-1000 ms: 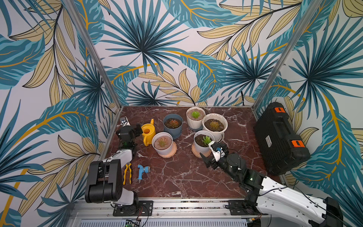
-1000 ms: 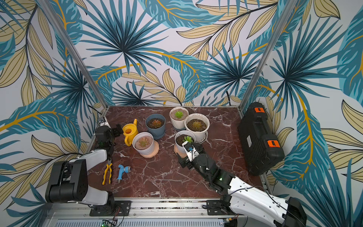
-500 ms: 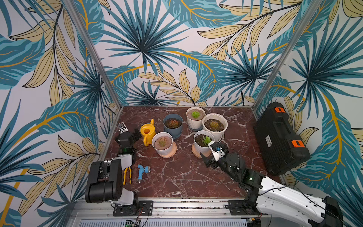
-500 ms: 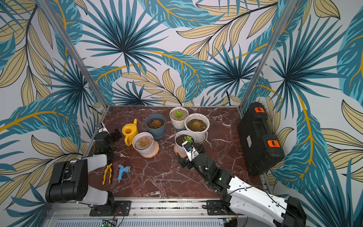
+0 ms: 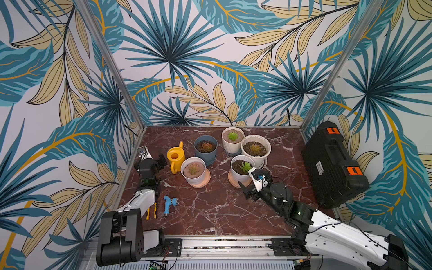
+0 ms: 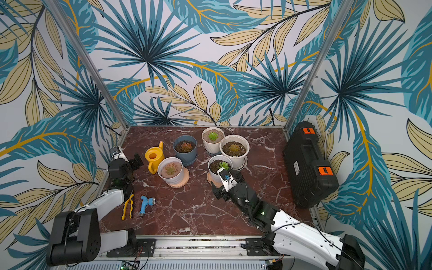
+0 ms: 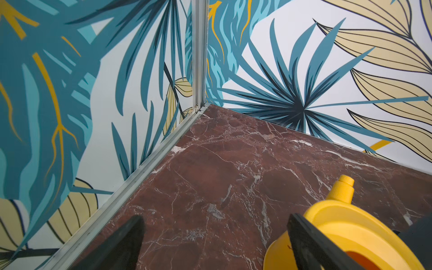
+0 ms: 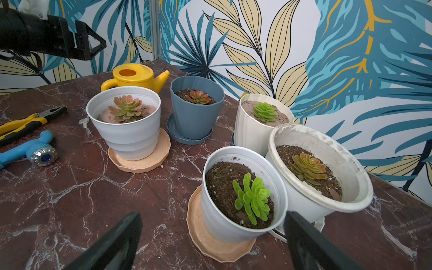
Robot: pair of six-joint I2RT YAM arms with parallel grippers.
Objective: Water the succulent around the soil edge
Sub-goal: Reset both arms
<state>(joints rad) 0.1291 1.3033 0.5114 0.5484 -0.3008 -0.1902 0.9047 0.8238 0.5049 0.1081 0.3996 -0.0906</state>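
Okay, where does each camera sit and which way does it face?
Both top views: high above the front rail, looking down at the table; left arm and right arm show.
Left wrist: behind the open left pincer, facing a wall corner and the yellow watering can.
Right wrist: behind the open right pincer, facing five pots.
Shared: both wrist views catch the watering can.

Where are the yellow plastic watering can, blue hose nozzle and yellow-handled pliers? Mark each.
Yellow plastic watering can (image 5: 176, 158): in a top view, its top.
Blue hose nozzle (image 5: 166, 207): in a top view, handle.
Yellow-handled pliers (image 8: 51, 111): right wrist view, head.
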